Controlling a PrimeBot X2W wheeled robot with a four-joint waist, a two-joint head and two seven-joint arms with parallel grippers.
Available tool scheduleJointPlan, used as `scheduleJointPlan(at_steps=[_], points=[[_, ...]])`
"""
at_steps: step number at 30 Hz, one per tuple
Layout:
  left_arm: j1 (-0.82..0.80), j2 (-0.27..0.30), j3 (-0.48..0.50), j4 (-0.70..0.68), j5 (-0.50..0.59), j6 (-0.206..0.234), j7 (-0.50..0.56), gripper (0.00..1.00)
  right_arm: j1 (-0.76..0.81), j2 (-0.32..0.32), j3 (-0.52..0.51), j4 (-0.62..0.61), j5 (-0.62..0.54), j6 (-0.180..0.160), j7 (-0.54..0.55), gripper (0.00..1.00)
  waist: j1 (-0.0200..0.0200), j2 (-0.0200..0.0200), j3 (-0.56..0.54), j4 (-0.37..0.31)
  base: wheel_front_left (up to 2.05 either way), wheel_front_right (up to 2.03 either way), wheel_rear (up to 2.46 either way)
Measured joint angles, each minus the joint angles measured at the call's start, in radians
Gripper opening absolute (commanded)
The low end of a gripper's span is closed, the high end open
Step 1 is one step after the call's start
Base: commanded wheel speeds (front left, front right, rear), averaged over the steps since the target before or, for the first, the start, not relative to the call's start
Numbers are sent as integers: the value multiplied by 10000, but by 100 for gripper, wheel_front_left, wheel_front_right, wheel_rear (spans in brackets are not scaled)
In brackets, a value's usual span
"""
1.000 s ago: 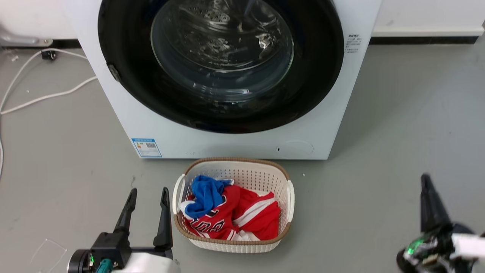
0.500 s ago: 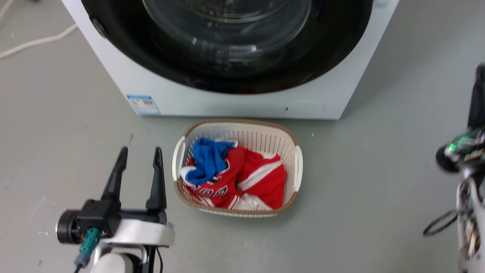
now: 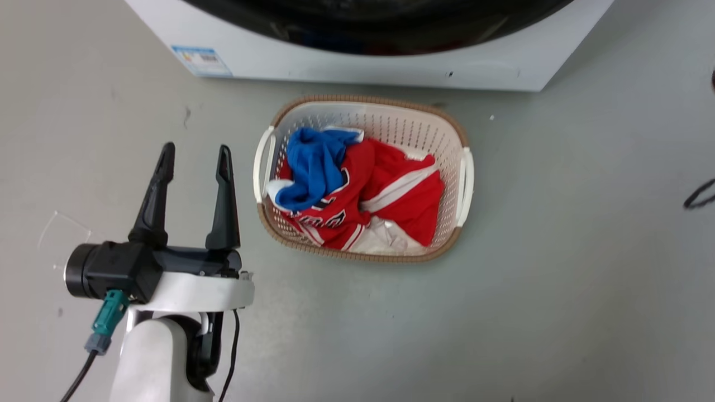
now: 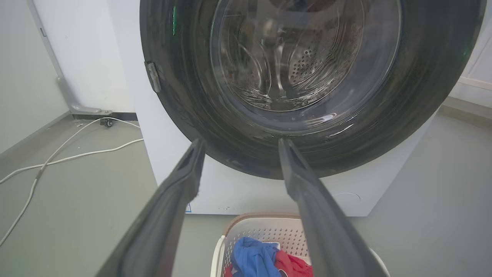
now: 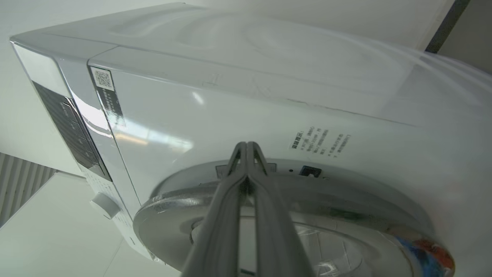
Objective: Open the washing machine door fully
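Note:
The white washing machine (image 3: 357, 67) crosses the top of the head view, with the lower black rim of the washing machine door (image 3: 380, 28) above it. In the left wrist view the door (image 4: 184, 77), a glossy black ring around a glass bowl, stands slightly ajar from the machine's front (image 4: 230, 192). My left gripper (image 3: 195, 151) is open and holds nothing, low on the floor side, left of the basket; it points at the door's lower edge (image 4: 241, 142) from a distance. My right gripper (image 5: 246, 145) is shut on nothing, its tips over the door's rim (image 5: 346, 200) on the machine's front (image 5: 230, 96); whether they touch it I cannot tell.
A white laundry basket (image 3: 368, 100) with red and blue clothes stands on the grey floor right before the machine (image 4: 265, 231). White cables (image 4: 77, 154) run along the floor at the machine's left. The control panel (image 5: 73, 127) and a round knob (image 5: 103, 204) are on the machine's front.
The head camera has tilted down, so machine and basket slid up the picture. My right gripper moved out of the head view at the right edge. The left gripper stays open.

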Motion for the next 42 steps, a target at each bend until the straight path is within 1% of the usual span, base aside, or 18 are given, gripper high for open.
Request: scheduleJointPlan(at_steps=[7,13,16,22,28,32,42], points=[[-329,0,42,-2,-165,-56,0,100,-1436,-433,568,913,-311,0,704,0,1,0,816,202,0,0,0],[-497,0,-46,12,-322,-52,0,100,-2400,-761,1172,1312,-798,0,1315,0,0,0,1247,399,0,0,0],[-603,-2,-134,10,-378,-44,2,100,-2783,-928,1478,1528,-1070,0,1695,0,0,-1,1417,523,0,0,0],[-660,-2,-146,21,-453,13,2,100,-3232,-1127,1843,1871,-1233,0,2462,0,0,0,1571,663,0,0,0],[-686,-2,-196,115,-541,50,0,100,-3333,-1231,2103,1925,-1256,-13,3173,0,0,0,1524,694,0,0,0],[-700,0,-222,192,-591,92,0,100,-3160,-1168,2247,1910,-1306,-13,3411,0,0,-1,1321,705,0,0,0],[-291,-2,-207,360,-594,163,0,100,-1811,-1129,2568,1595,-1300,-13,4054,0,-1,0,436,638,0,0,0]])
